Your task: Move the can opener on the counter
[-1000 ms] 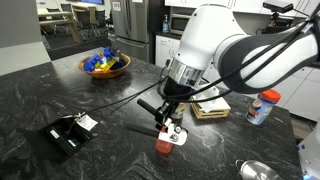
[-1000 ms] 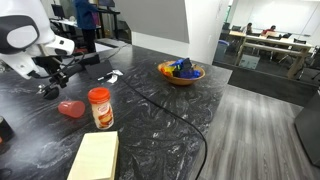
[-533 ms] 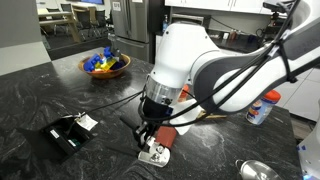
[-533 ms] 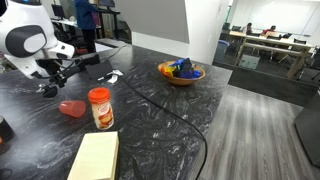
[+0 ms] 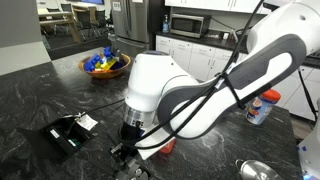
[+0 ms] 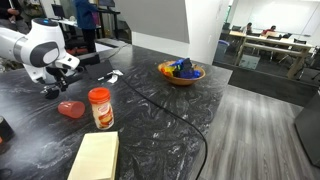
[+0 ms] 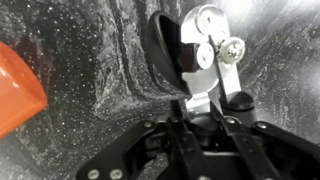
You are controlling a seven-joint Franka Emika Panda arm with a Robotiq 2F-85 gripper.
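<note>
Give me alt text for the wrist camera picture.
A gripper holds a can opener by its black handles, silvery head pointing away, against a black marbled counter. An orange cup shows at the left edge.

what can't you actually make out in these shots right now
- can opener: handles lost, black on black, at the wrist view's bottom; in an exterior view the arm mostly covers it.
- orange cup: cut off by the wrist view's left edge.
- whether the opener head touches the counter: not visible.

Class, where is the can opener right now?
In the wrist view, the can opener sticks out from the gripper over the counter, right of the orange cup.
</note>
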